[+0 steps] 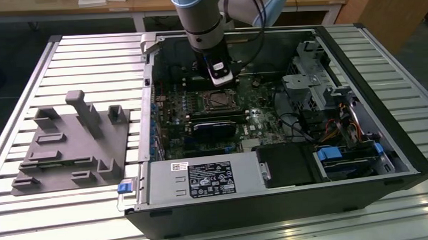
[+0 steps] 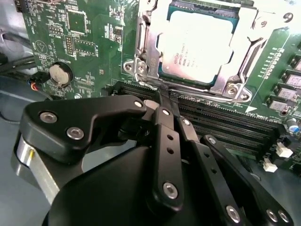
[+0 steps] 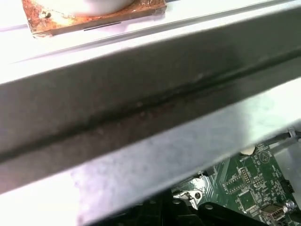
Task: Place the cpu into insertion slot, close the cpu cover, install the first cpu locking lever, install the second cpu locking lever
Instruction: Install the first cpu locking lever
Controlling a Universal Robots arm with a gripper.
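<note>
The cpu [image 2: 195, 44], pale and metal-faced, lies in the insertion slot [image 1: 217, 101] on the green board inside the open computer case. The cpu cover [image 2: 247, 49], a silver frame with a square window, lies flat over it. My gripper [image 2: 163, 94] is shut, its black fingers [image 2: 165, 136] pressed together. The tips are at the socket's near edge, against a thin metal locking lever [image 2: 202, 92] that runs along that edge. I cannot tell whether the lever is pinched between them. In the exterior view my gripper [image 1: 223, 86] hangs just behind the socket.
Long black memory slots [image 2: 221, 127] and a coin battery [image 2: 60, 73] lie close to the fingers. A black card [image 1: 214, 129], the power supply box [image 1: 201, 179] and a drive cage [image 1: 319, 79] crowd the case. Its grey wall [image 3: 141, 94] rises nearby. A grey fixture [image 1: 65, 146] sits on the slatted table.
</note>
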